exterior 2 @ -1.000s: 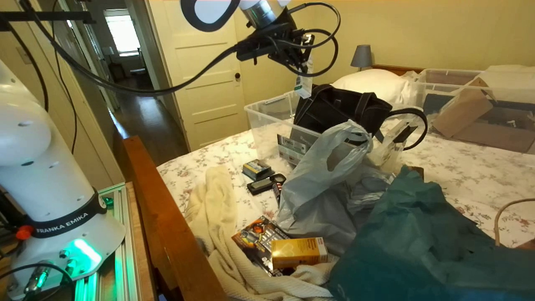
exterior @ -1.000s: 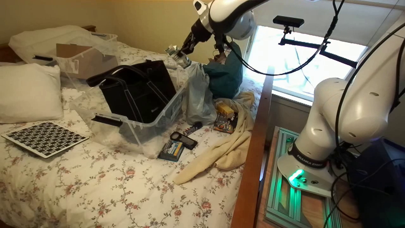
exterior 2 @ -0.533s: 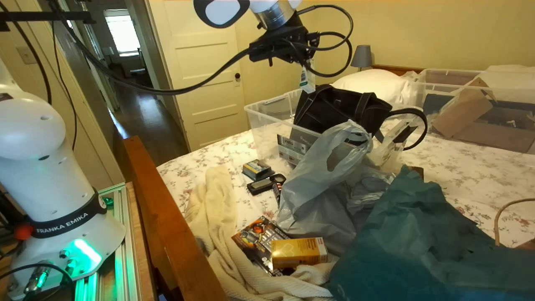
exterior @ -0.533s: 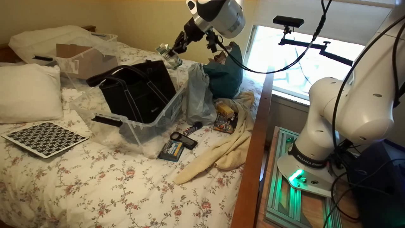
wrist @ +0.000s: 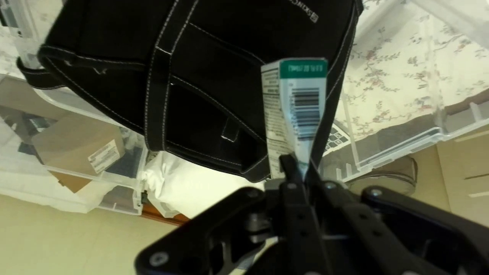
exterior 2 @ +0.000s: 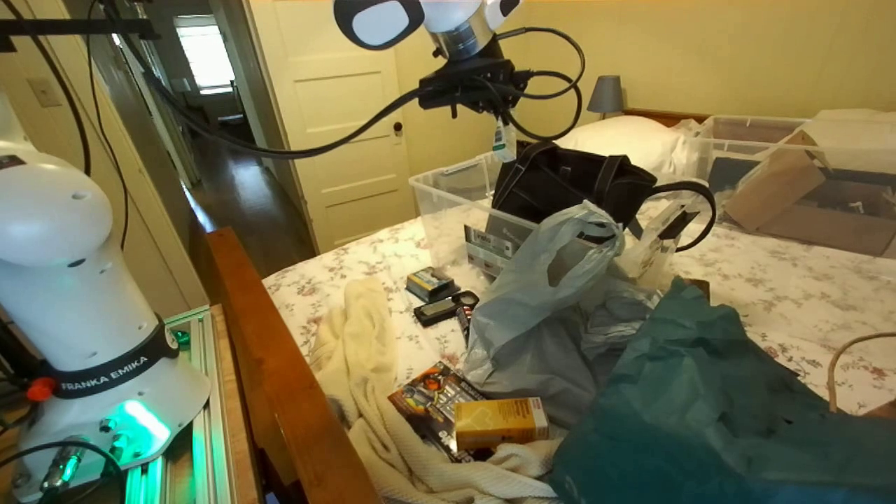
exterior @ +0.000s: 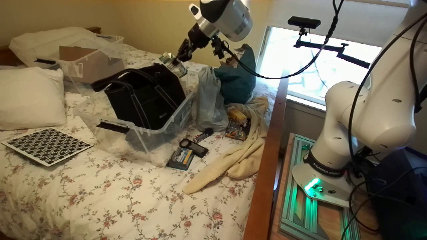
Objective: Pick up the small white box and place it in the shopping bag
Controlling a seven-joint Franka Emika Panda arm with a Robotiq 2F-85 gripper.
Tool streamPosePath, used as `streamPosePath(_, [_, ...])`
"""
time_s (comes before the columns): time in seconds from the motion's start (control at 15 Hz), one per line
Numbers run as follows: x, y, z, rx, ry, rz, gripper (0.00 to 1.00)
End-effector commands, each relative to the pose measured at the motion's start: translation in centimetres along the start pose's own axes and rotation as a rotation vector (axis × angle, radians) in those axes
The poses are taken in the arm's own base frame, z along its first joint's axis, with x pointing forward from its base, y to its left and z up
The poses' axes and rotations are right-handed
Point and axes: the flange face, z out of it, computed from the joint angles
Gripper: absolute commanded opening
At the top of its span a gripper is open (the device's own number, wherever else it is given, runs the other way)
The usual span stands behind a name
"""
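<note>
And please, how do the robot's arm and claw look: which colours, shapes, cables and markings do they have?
The arm is glossy white and rounded, with a silver collar near the claw. A black band low on it reads FRANKA EMIKA; below that, a green light glows. Black cables loop beside the arm. The claw is black and jointed, with round silvery screws.

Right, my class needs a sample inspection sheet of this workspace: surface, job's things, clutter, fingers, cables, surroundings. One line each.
Surface: floral bedspread, rumpled in places.
Job's things: small white box held near the black shopping bag, not yet inside; bag tilted in a clear plastic bin.
Clutter: grey plastic bag, teal bag-like item, yellow box, cream knit cloth, checkered board.
Fingers: closed on one end of the box, which looks squeezed there.
Cables: black cable loops from the robot arm.
Surroundings: wooden rail, window, panelled door.
</note>
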Motion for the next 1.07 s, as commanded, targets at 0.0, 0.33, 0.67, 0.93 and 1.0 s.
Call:
streamPosePath(0.0, [2.2, 0.2, 2.5, 0.075, 0.039, -0.032, 0.01])
streamPosePath(0.33, [2.9, 1.5, 6.4, 0.123, 0.050, -0.045, 0.01])
streamPosePath(0.67, [3.0, 2.9, 10.5, 0.180, 0.064, -0.039, 0.01])
streamPosePath(0.93, [3.1, 4.3, 13.4, 0.223, 0.090, -0.061, 0.01])
streamPosePath(1.0, [2.9, 4.7, 14.0, 0.226, 0.092, -0.058, 0.01])
